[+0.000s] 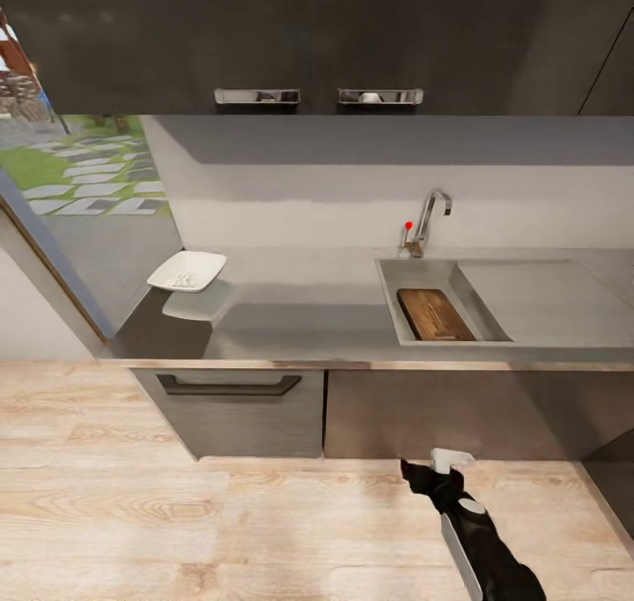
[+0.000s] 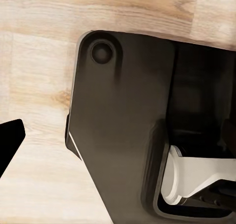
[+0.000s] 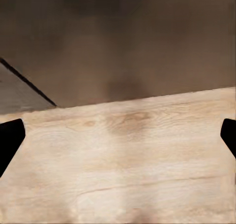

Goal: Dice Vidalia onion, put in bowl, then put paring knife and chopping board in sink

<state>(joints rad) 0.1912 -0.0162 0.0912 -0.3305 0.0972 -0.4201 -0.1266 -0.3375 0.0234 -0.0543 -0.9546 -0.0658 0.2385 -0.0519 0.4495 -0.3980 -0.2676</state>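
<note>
Head view, nearest first: the right arm reaches forward low over the pale wooden floor (image 1: 176, 513), and its gripper (image 1: 431, 478) hangs short of the dark cabinet fronts (image 1: 423, 416), nearer than the sink and a little to its left. In the right wrist view the two black fingertips (image 3: 10, 140) sit at opposite edges of the picture with bare floorboards between them, so this gripper is spread wide and holds nothing. In the left wrist view one black fingertip (image 2: 10, 135) shows at the edge, over the floor and beside the robot's dark base (image 2: 123, 135); the other finger is out of sight, so I cannot tell whether the left gripper is spread or pressed together.

Beyond the cabinet fronts runs the grey desk (image 1: 299, 319). The sink (image 1: 528, 293) is set into its right part, basin on the left and flat drainboard on the right. The chopping board (image 1: 434, 315) lies flat on the bottom of the sink's basin, against its nearer right side. Whether the paring knife lies on the board is too fine to make out. Well to the left of the sink, near the desk's far left end, stands the white bowl (image 1: 187, 270) with small pale bits (image 1: 185, 278) inside. Behind the sink's basin rises the chrome tap (image 1: 431, 218) with its red knob (image 1: 408, 226), against the grey wall. Above hang dark upper cabinets (image 1: 317, 37).
</note>
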